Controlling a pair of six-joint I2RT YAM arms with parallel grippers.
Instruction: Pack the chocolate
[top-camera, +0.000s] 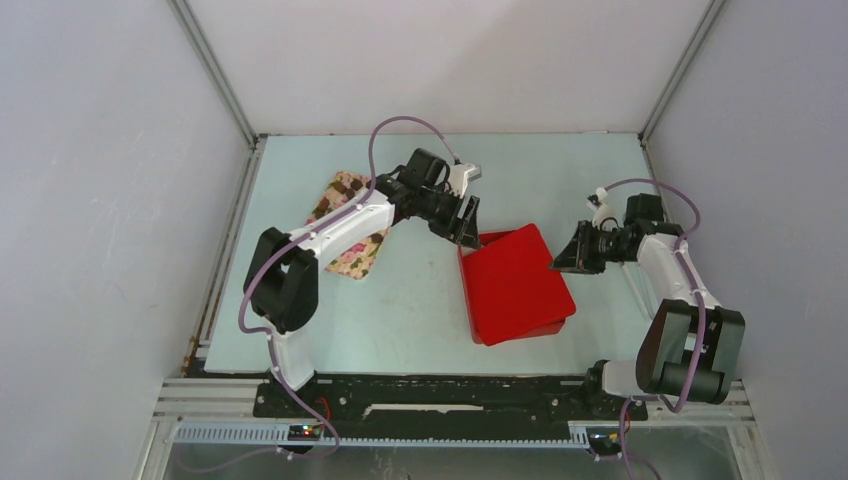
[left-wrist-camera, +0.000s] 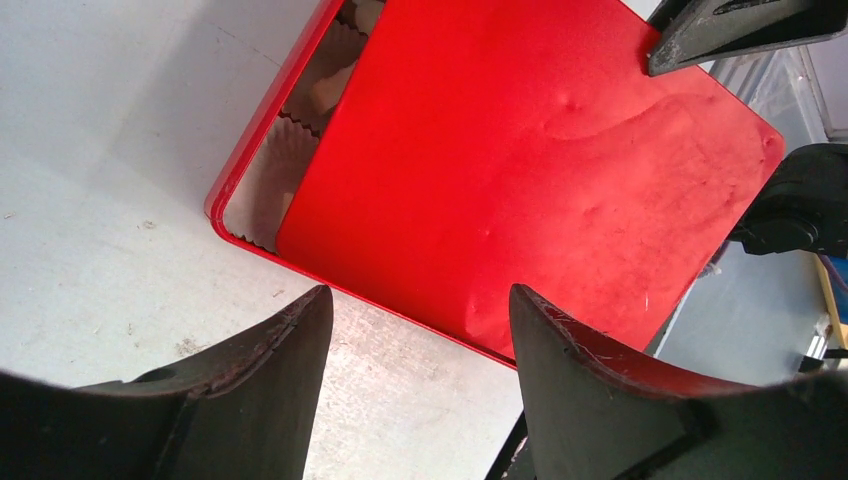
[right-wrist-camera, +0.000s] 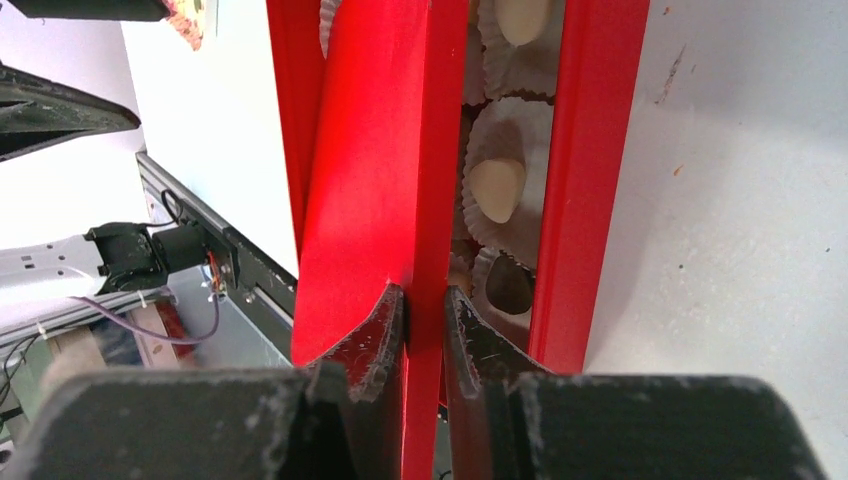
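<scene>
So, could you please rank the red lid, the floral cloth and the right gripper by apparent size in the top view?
1. red lid
2. floral cloth, though the left arm hides part of it
3. right gripper, clamped on the lid's edge

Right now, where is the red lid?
Top view: the red lid lies askew on the red box, right of centre, its right edge pinched by the right gripper.

White arms (top-camera: 345, 222), black joints (top-camera: 285, 282), purple cables (top-camera: 398, 124)
</scene>
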